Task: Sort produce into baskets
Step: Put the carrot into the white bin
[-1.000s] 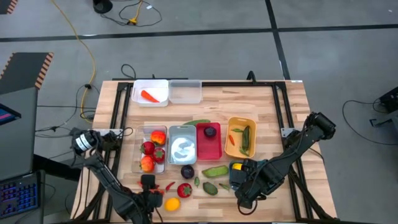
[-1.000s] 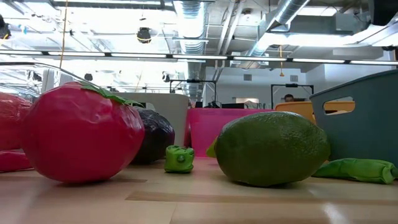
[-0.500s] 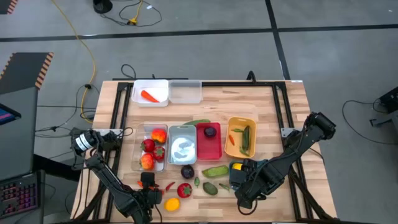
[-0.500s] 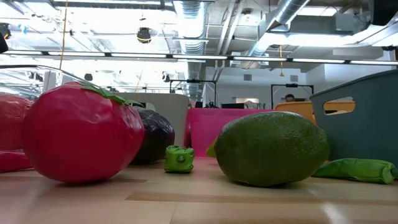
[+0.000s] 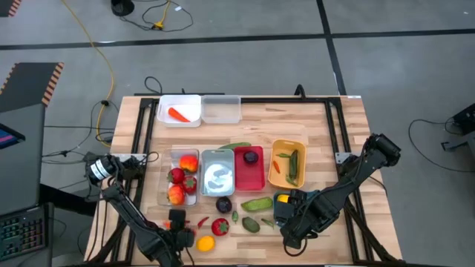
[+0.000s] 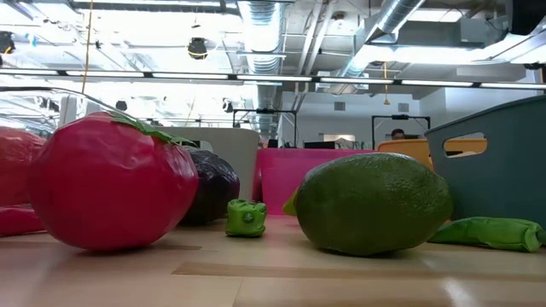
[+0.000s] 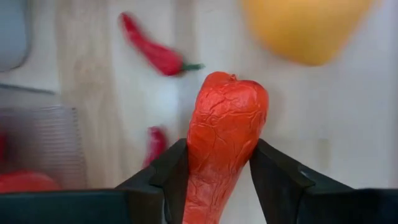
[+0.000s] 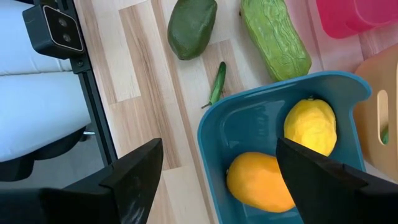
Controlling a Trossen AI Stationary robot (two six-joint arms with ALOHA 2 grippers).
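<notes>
My left gripper [image 5: 177, 219] is near the table's front left, shut on an orange-red, wrinkled, carrot-like toy [image 7: 227, 106]. Two red chilies [image 7: 158, 55] and a yellow-orange fruit [image 5: 205, 242] lie on the wood below it. My right gripper [image 5: 286, 213] hangs open and empty over the teal bin [image 8: 249, 118], which holds a yellow lemon [image 8: 310, 126] and an orange fruit [image 8: 258, 180]. A strawberry [image 5: 220, 226], a plum [image 5: 223, 205], a green fruit [image 5: 251, 223] and a cucumber [image 5: 257, 203] lie loose on the table. My left gripper pinches the orange-red toy's narrower lower part [image 7: 217, 165] between its two fingers [image 7: 273, 180]. The thicker end sticks out past the fingertips. The toy is clear of the table, which shows blurred beyond it.
Across the table's middle stand a clear bin of red fruit [image 5: 183, 176], a silver-grey bin [image 5: 217, 172], a red bin [image 5: 249, 170] with a plum, and a yellow-orange bin [image 5: 288, 162]. A white bin with a carrot [image 5: 179, 110] and a clear bin [image 5: 221, 109] stand at the far edge.
</notes>
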